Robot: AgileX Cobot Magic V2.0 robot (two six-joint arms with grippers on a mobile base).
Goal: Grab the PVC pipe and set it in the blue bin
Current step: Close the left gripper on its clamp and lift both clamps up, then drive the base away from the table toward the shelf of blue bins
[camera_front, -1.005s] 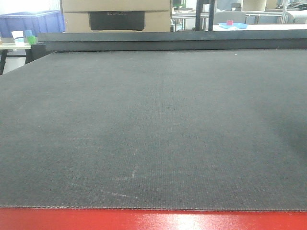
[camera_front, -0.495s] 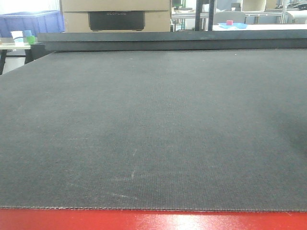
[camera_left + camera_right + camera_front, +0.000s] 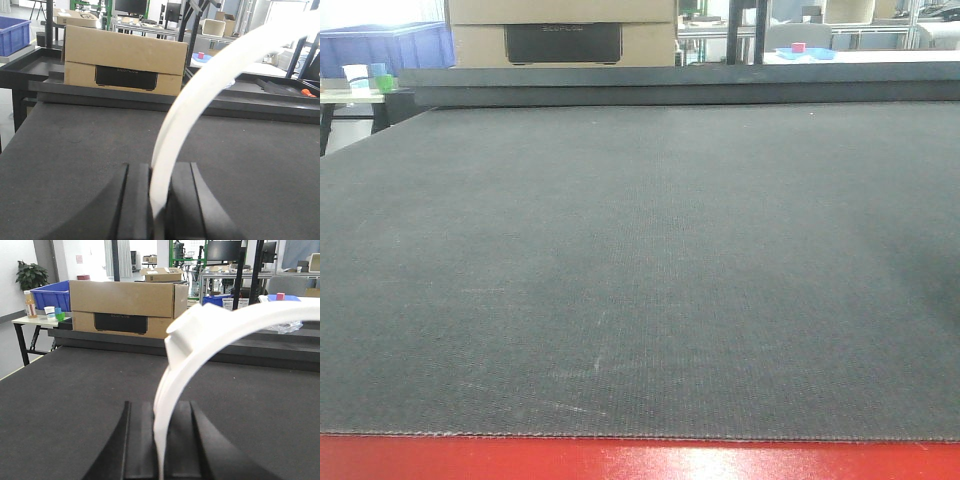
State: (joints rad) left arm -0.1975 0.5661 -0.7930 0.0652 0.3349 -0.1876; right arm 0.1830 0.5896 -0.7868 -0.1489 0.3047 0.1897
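In the left wrist view my left gripper (image 3: 159, 170) is shut on the end of a white PVC pipe (image 3: 200, 95), a curved flat band arching up and to the right. My right gripper (image 3: 164, 407) is likewise shut on a second white PVC pipe (image 3: 210, 330), a curved band with a flat tab at its upper bend. Both are held above the dark table mat (image 3: 640, 260). A blue bin (image 3: 50, 292) stands beyond the table's far left corner; the same blue bin (image 3: 12, 32) also shows in the left wrist view. The front view shows neither gripper.
A cardboard box (image 3: 563, 32) with a black device in its opening sits on the raised ledge at the table's far edge. A small side table (image 3: 35, 320) with cups and a bottle stands at far left. A red strip (image 3: 640, 460) marks the near edge.
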